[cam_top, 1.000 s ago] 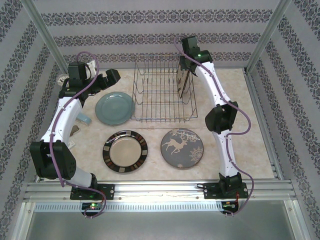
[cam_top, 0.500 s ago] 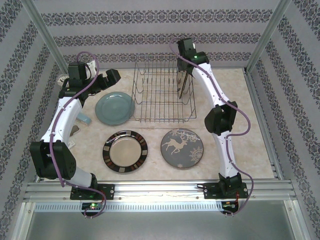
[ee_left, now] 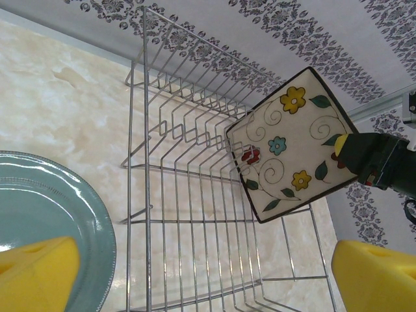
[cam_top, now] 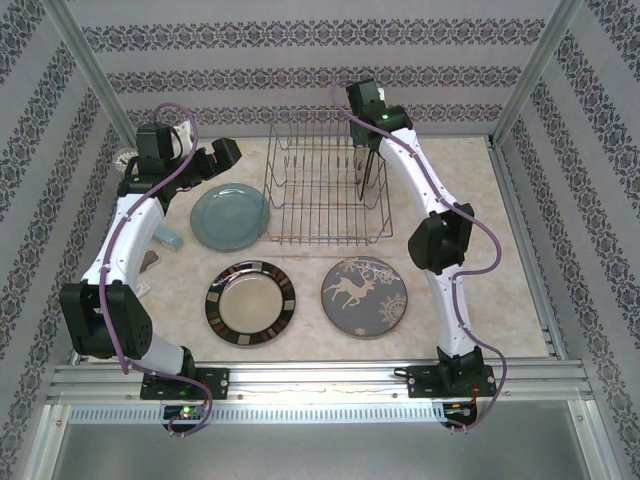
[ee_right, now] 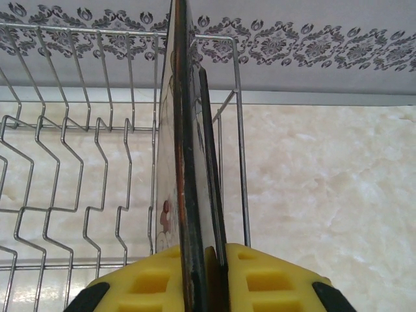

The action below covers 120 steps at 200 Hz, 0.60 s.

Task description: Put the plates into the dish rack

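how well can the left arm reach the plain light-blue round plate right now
Likely yes: the open left hand hovers beside the light-blue round plate, nothing on it or between them.

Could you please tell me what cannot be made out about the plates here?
- Top view: the right arm covers most of the floral plate; whether it touches the dish rack is unclear.
- Left wrist view: the light-blue plate is cut off by the frame edge.
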Tool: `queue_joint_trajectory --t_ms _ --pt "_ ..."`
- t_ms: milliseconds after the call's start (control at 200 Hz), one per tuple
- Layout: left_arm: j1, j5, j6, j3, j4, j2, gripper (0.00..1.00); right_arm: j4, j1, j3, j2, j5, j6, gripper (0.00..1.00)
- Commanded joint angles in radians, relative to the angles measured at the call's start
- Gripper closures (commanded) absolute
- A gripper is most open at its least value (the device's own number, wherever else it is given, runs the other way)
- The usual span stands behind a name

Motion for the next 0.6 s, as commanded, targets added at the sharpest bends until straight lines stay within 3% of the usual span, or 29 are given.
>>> queue_joint_trajectory --t_ms 0,595 --pt "0.012 0.019 -0.01 0.02 0.022 -0.02 0.0 0.128 0.012 -0.016 -0.135 0.089 -0.024 1.0" --pt "0.012 0.022 -0.012 0.019 0.027 -0.02 0.0 0.22 0.017 -0.013 -0.148 0.169 -0.037 1.0"
